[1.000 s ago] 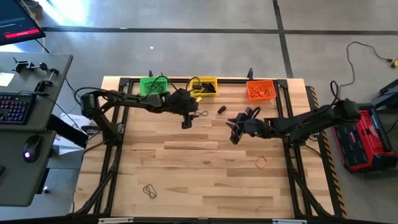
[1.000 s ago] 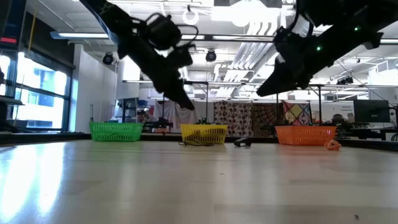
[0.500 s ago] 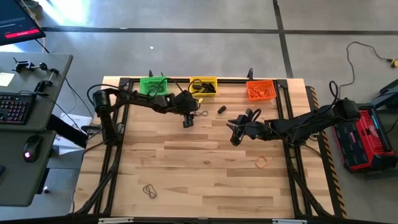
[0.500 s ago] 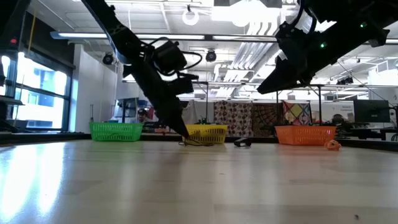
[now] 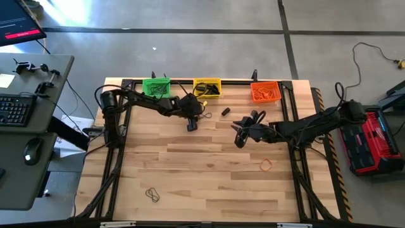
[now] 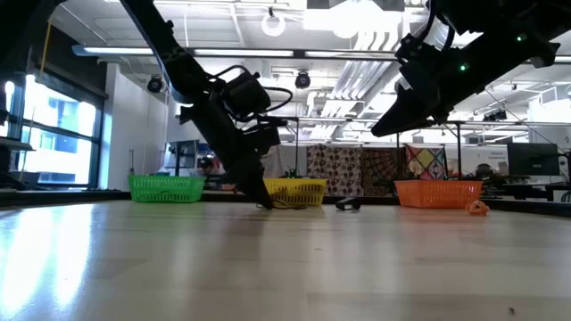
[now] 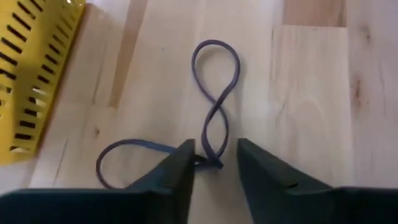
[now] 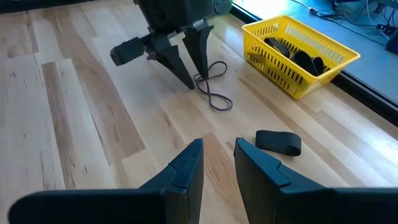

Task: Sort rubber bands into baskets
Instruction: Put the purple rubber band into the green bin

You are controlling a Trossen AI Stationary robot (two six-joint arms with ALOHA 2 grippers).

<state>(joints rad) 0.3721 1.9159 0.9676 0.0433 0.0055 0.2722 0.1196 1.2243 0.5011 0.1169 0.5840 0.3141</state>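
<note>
Pale wood fills my overhead view: the tabletop (image 5: 209, 183) carries three baskets along its far edge, the green basket (image 5: 155, 87), the yellow basket (image 5: 207, 87) and the orange basket (image 5: 265, 92). My left pincer (image 5: 192, 126) is down at the wood just in front of the yellow basket. My right pincer (image 5: 238, 140) hangs near the middle of the tabletop, toward the far edge. An orange band (image 5: 266, 166) lies toward the right edge, a dark band (image 5: 152, 194) near the front left corner, and a small black piece (image 5: 225, 112) between the yellow and orange baskets.

From the low camera I see the left pincer (image 6: 264, 201) with its tip at the surface, in front of the yellow basket (image 6: 294, 191). The right pincer (image 6: 382, 127) is held well above the wood.

Through the left wrist camera, a twisted dark rubber band (image 7: 212, 112) lies in a figure-eight beside the yellow basket (image 7: 34, 74). Its near end sits between my two fingers (image 7: 177, 171), which stand slightly apart around it.

Through the right wrist camera, my own fingers (image 8: 186, 163) stand apart with nothing between them. Beyond them I see the left pincer (image 8: 198, 82) standing over the same dark band (image 8: 213, 87).
</note>
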